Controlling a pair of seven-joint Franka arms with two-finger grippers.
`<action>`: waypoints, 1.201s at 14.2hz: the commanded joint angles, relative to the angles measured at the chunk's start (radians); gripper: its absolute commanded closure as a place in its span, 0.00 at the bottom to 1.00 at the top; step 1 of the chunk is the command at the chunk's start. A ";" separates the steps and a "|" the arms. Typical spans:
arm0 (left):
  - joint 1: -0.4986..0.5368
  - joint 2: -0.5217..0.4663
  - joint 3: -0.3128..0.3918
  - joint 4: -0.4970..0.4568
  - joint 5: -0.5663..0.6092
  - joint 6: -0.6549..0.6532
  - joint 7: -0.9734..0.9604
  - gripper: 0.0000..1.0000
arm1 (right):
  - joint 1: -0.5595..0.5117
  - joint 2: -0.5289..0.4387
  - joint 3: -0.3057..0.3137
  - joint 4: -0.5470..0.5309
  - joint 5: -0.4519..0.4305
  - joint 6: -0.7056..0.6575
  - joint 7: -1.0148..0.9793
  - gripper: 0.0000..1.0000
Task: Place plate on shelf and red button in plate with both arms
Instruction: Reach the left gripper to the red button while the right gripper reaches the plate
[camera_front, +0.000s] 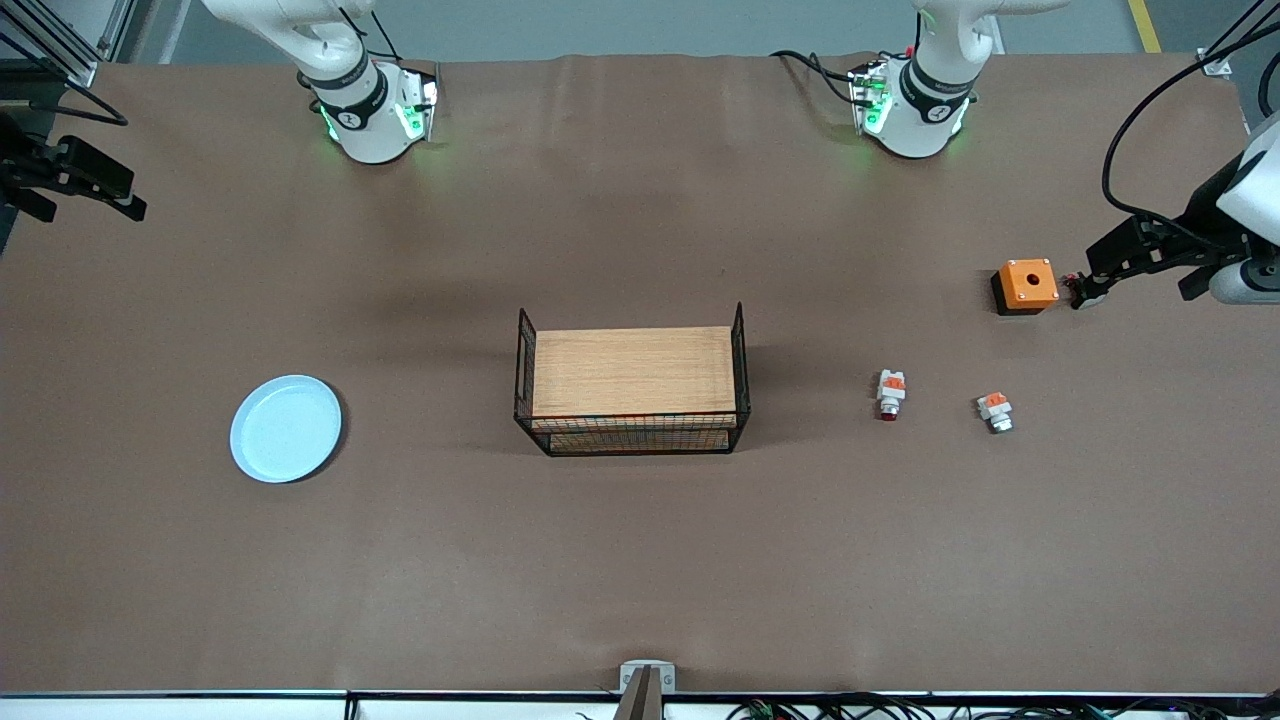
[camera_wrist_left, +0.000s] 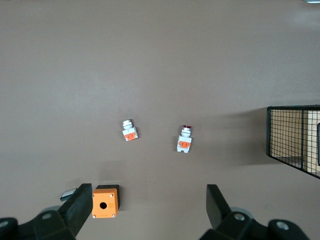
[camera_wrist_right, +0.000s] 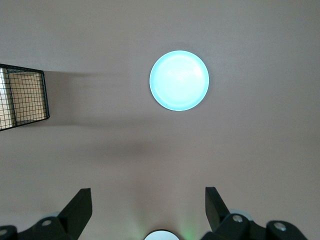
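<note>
A brown table (camera_front: 640, 560) seen from above, with a wire rack (camera_front: 632, 385) topped in wood at its centre. The pale blue plate (camera_front: 286, 428) lies flat at about nine o'clock from the rack, toward the right arm's end, well apart from it. At three o'clock from the rack lies the red button (camera_front: 890, 394), on its side, its dark red cap pointing toward the front camera. Just beside it, further toward the left arm's end, lies a similar part with a grey cap (camera_front: 996, 411). An orange box with a hole (camera_front: 1026, 285) sits at about one o'clock from the red button.

The left gripper (camera_front: 1085, 291) hangs just beside the orange box; only the left wrist view shows its fingers (camera_wrist_left: 80, 207) spread wide apart, empty. The right gripper (camera_front: 125, 205) hangs over the table's edge at the right arm's end; the right wrist view shows its fingers (camera_wrist_right: 78, 209) apart too, the plate in view below
</note>
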 joint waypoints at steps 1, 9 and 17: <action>0.009 0.007 -0.011 0.018 0.000 -0.004 -0.011 0.00 | 0.009 -0.030 -0.006 -0.025 0.008 0.007 0.016 0.00; 0.006 0.045 -0.014 -0.003 -0.030 -0.015 -0.008 0.00 | 0.010 -0.025 -0.008 -0.020 0.008 0.003 0.015 0.00; -0.008 0.148 -0.015 -0.169 -0.075 0.117 -0.031 0.00 | -0.001 0.007 -0.012 0.020 0.002 0.001 -0.001 0.00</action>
